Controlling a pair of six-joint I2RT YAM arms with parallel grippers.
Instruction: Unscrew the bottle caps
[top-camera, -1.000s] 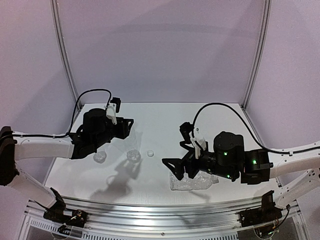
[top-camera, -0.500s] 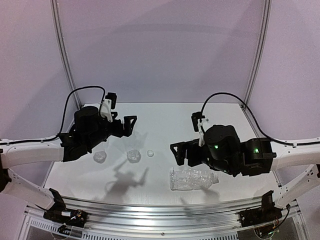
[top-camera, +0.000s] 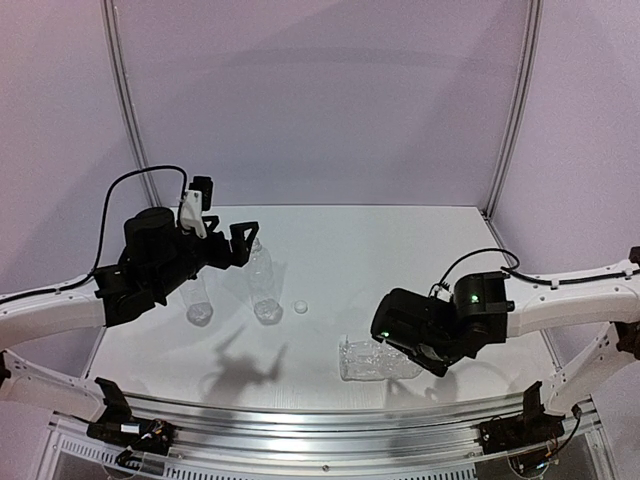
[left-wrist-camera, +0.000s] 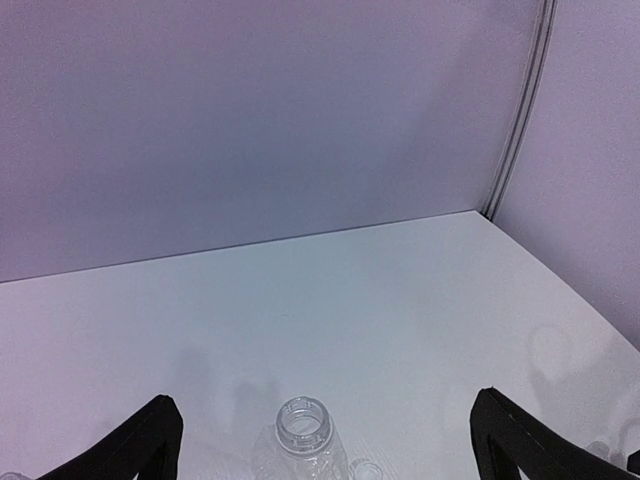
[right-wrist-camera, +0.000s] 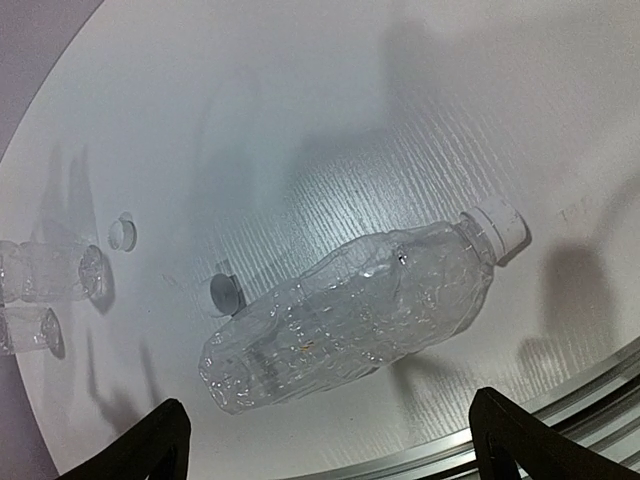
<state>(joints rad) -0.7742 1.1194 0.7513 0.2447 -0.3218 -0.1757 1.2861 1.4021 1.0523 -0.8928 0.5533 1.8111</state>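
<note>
Two clear bottles stand uncapped at the table's left: one (top-camera: 262, 278) under my left gripper (top-camera: 242, 245), its open neck (left-wrist-camera: 302, 424) showing between the wide-apart fingers, and another (top-camera: 198, 298) further left. A third bottle (top-camera: 380, 360) lies on its side near the front, its white cap (right-wrist-camera: 497, 228) screwed on. My right gripper (right-wrist-camera: 330, 440) hovers open above this bottle (right-wrist-camera: 350, 320), touching nothing. One loose cap (top-camera: 300, 307) lies beside the standing bottles and shows again as a cap (right-wrist-camera: 122, 232) in the right wrist view. A second loose cap (right-wrist-camera: 225, 293) sits against the lying bottle's base.
White table (top-camera: 400, 250) closed in by pale walls at the back and sides. A metal rail (top-camera: 330, 425) runs along the front edge, close to the lying bottle.
My left arm has drawn back to the left and risen above the standing bottles. My right arm has swung right and tipped down over the lying bottle.
</note>
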